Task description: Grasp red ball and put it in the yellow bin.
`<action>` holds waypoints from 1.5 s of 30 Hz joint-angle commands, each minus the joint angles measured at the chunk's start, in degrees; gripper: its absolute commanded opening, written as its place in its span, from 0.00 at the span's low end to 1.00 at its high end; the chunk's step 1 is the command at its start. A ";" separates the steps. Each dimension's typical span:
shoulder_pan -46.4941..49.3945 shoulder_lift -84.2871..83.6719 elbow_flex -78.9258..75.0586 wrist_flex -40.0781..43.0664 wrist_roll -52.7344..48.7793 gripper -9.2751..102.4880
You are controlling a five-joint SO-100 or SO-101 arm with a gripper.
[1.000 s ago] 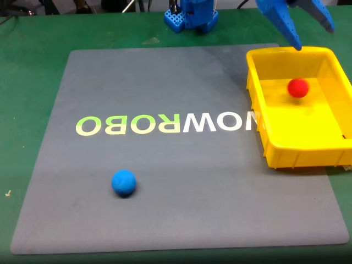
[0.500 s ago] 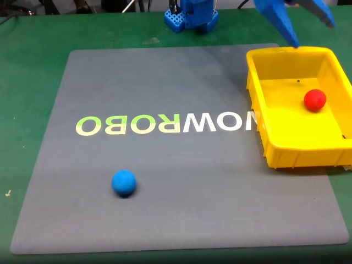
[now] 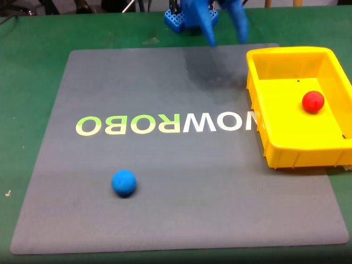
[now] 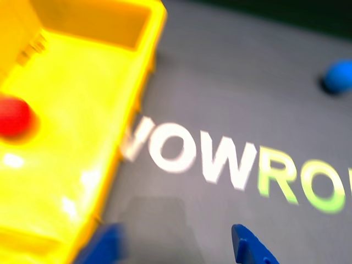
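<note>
Swung away from the yellow bin; end effector wide, empty; red ball settled inside, task apparently done.

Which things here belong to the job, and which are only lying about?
Belong to the job:
- red ball, lying inside the bin
- yellow bin
- hand, open and holding nothing

Only lying about:
- blue ball, on the mat
- grey mat with lettering
</note>
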 commanded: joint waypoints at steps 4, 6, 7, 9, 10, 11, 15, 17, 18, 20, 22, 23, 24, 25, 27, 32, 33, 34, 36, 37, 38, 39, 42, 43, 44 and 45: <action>5.10 17.23 14.59 3.16 -2.37 0.10; 6.24 20.04 17.23 5.62 -2.72 0.08; 6.68 21.36 18.37 6.77 -2.72 0.08; 7.47 23.82 20.92 8.26 -2.81 0.08; 7.82 25.22 22.06 9.32 -2.72 0.08; 7.91 26.37 22.85 10.90 -2.64 0.08; 8.00 30.67 24.70 17.58 -1.41 0.08; 8.00 32.78 25.58 21.09 -1.14 0.08; 8.00 34.01 26.19 22.50 -1.05 0.08; 8.35 36.47 27.33 25.66 -1.05 0.08; 8.79 38.50 28.21 28.39 -1.32 0.08; 9.05 39.38 28.48 29.44 -1.32 0.08; 9.40 40.25 28.83 30.94 -1.49 0.08; 9.67 40.96 29.27 32.52 -1.76 0.08; 10.37 40.96 30.59 34.19 -1.32 0.08; 11.34 41.04 31.11 39.55 -0.62 0.08; 11.34 41.04 31.11 39.55 -0.53 0.08; 11.34 41.04 31.11 39.64 -0.70 0.08; 11.34 41.04 31.11 39.81 -1.14 0.08; 11.34 41.04 31.11 39.81 -1.23 0.08; 11.34 41.04 31.11 39.90 -1.41 0.08; 11.34 41.04 31.11 40.08 -1.58 0.08; 11.25 41.04 31.11 40.08 -1.49 0.08; 11.25 41.04 31.11 40.08 -1.32 0.08; 11.25 41.04 31.11 40.08 -1.23 0.08; 11.25 41.04 31.11 40.08 -0.97 0.08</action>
